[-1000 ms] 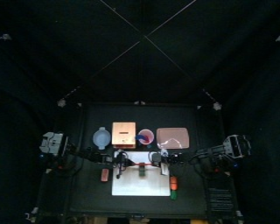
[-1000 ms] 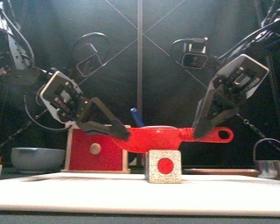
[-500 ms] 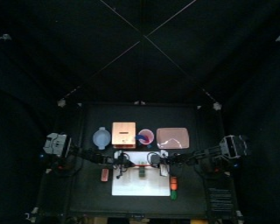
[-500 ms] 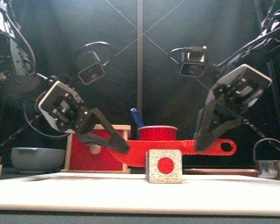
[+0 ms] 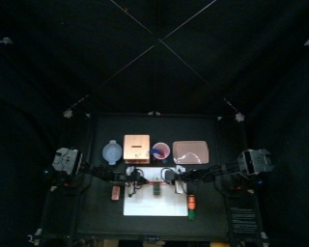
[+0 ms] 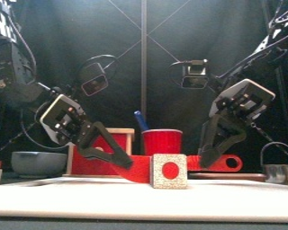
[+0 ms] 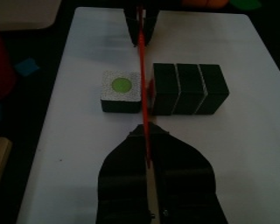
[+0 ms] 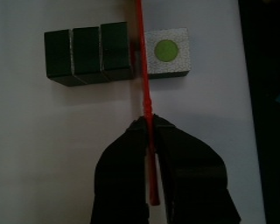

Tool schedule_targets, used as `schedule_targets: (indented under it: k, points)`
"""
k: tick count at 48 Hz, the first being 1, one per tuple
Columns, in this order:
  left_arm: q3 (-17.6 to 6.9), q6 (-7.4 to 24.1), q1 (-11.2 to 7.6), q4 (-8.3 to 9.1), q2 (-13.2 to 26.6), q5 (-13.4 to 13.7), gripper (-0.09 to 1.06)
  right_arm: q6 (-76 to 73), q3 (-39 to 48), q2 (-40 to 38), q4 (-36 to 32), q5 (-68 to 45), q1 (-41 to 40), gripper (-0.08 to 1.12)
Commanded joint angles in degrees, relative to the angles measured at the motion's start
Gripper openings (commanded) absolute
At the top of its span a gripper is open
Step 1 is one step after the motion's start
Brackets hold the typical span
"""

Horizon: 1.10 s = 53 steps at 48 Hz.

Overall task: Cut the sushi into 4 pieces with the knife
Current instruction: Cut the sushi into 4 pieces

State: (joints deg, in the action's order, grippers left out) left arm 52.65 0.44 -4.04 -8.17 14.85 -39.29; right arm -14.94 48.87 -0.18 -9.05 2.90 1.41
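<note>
At the far left of the surface you have the blue-grey bowl (image 6: 36, 162), with the wooden box (image 5: 136, 148) just to its right. The left gripper (image 7: 146, 131) comes down from the left, and its jaws are clamped on one end of the red knife (image 7: 143, 79). The knife runs left to right, low over the white cutting board (image 7: 254, 131). Its blade sits in a gap in the sushi roll. One piece (image 7: 119, 92) is on the far side of the blade, and three blocks (image 7: 189, 87) are side by side on the near side (the front camera shows you only the nearest block, with its white face and red dot). Behind the knife stands the red cup (image 6: 162, 140), with a blue knife (image 6: 138, 119) sticking out of it. The right gripper (image 8: 143, 124) has its jaws clamped on the knife's other end. The pink tray (image 5: 191, 151) lies far right of the cup.
</note>
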Motion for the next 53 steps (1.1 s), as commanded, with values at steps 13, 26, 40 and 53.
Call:
schedule_targets:
  k: [13,26,40,53]
  points:
    - [-1.32,0.09,5.54,4.31,-2.29,1.05,0.26,0.09,-0.18,-3.34,-1.23,1.67,-3.43,0.08]
    - [-1.05,0.09,4.92,6.50,-7.29,3.60,0.26,0.00,-1.85,-7.38,-0.97,5.45,-1.05,0.08]
    - [-1.05,0.00,-1.67,7.65,-11.69,5.54,0.26,-0.09,-3.08,-9.67,0.44,6.24,3.96,0.08]
    - [-0.97,-0.35,-2.90,6.77,-9.23,5.45,0.26,-0.09,-2.72,-8.88,1.32,6.24,4.75,0.08]
